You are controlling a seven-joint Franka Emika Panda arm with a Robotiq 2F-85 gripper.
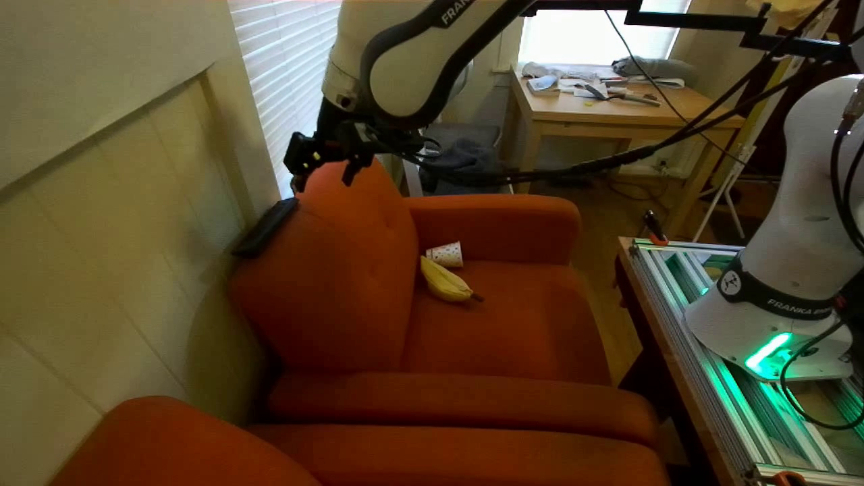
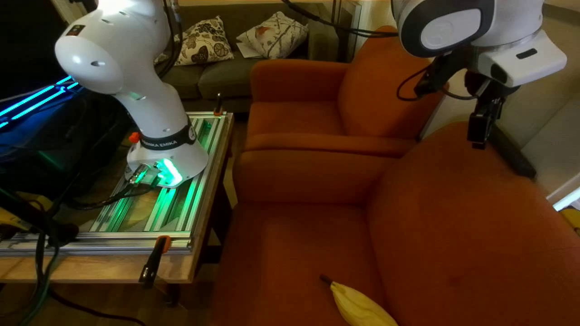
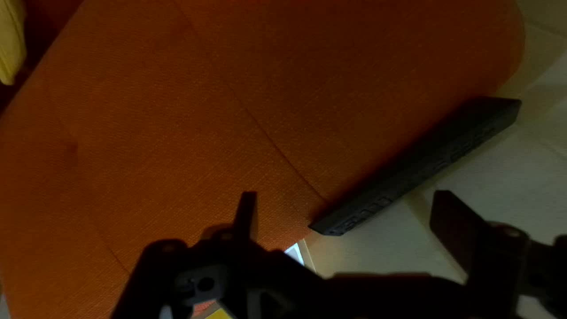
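In an exterior view, the gripper (image 1: 322, 181) hangs near a black bar (image 1: 268, 228) along the orange backrest (image 1: 337, 270)'s top. In an exterior view, it hides the bar's upper end; the bottom edge crops a banana (image 2: 360, 305). In the wrist view, its jaws stand spread; the bar's markings are unreadable.
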